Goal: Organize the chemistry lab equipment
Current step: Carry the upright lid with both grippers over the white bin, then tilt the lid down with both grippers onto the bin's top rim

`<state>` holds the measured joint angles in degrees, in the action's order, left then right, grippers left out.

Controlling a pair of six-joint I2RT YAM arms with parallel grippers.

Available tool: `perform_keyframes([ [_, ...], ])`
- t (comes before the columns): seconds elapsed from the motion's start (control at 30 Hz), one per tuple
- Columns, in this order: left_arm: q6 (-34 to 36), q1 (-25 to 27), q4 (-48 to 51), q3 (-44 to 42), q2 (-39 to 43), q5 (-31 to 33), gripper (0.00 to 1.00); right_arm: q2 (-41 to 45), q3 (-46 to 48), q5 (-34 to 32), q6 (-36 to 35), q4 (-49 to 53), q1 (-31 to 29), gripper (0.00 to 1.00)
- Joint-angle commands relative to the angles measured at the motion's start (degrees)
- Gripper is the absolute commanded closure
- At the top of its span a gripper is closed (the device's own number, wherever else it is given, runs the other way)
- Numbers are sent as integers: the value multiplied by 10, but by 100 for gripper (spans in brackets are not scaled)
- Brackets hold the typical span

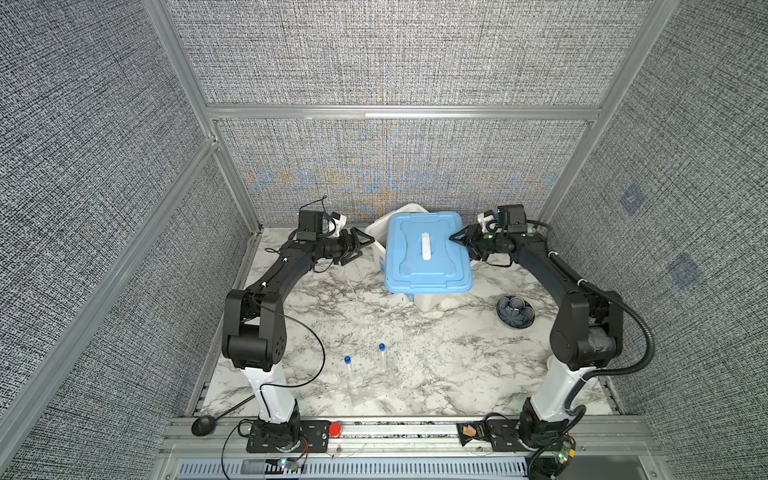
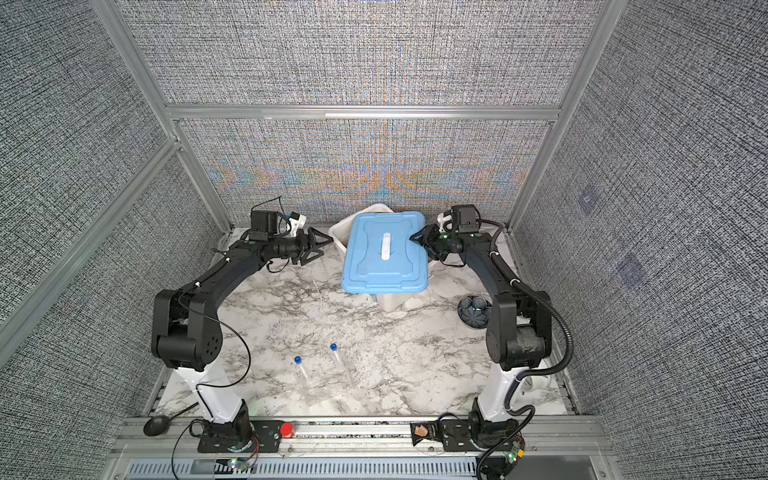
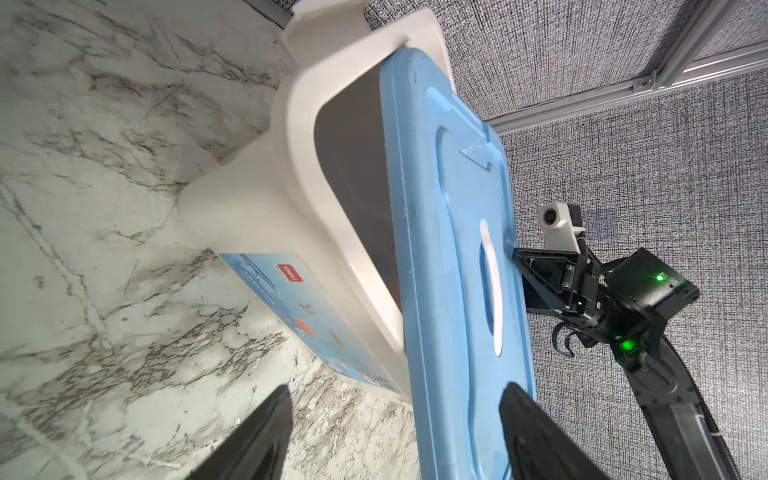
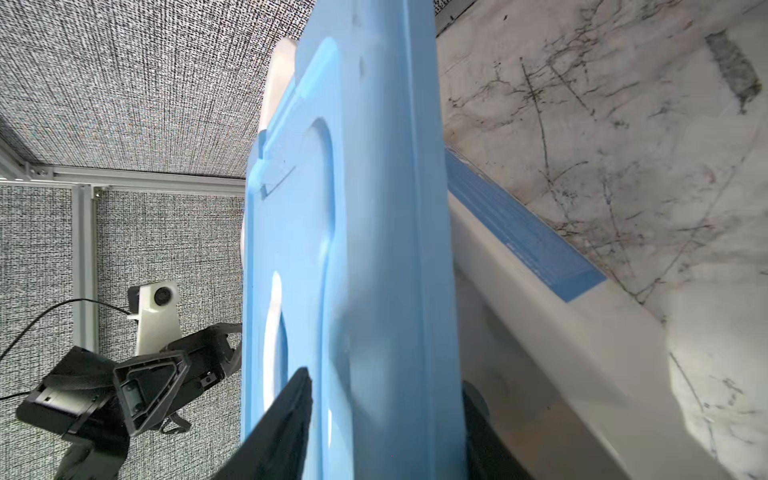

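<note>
Two clear tubes with blue caps [image 1: 350, 374] [image 1: 387, 365] lie side by side on the marble table near its front, shown in both top views [image 2: 302, 374] [image 2: 340, 363]. Both grippers are far from them, at the back beside a white bin [image 1: 375, 230] with a blue lid [image 1: 407, 257] resting askew on it. My left gripper [image 1: 360, 249] [image 3: 397, 388] hangs open at the bin's left side, holding nothing. My right gripper [image 1: 459, 247] [image 4: 388, 380] is open at the lid's [image 4: 365, 208] right edge. One finger is above that edge and one below.
A dark flower-shaped dish [image 1: 515, 312] sits on the table right of the bin, close to the right arm. A white round thing [image 2: 538, 384] shows partly behind the right arm's base. The mesh back wall stands just behind the bin [image 2: 338, 232].
</note>
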<state>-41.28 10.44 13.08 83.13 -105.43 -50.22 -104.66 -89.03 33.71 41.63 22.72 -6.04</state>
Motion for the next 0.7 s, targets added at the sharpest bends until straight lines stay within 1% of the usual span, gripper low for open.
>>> perform_keyframes([
  [0.0, 23, 4, 25, 5, 10, -13, 21, 4, -15, -23, -40, 52, -5, 47],
  [0.17, 35, 24, 53, 3, 14, -22, 22, 9, -26, -45, -83, 82, -11, 48],
  [0.3, 87, 44, 131, 28, 1, -17, 24, -2, -45, -46, -101, 94, -12, 50],
  [0.43, 112, 55, 184, 54, -10, -14, 27, -12, -63, -46, -104, 92, -14, 50],
  [0.6, 116, 69, 212, 83, -6, -28, 35, -24, -98, -37, -106, 94, -19, 56],
  [0.67, 113, 77, 215, 90, -2, -32, 39, -28, -108, -35, -106, 91, -20, 57],
])
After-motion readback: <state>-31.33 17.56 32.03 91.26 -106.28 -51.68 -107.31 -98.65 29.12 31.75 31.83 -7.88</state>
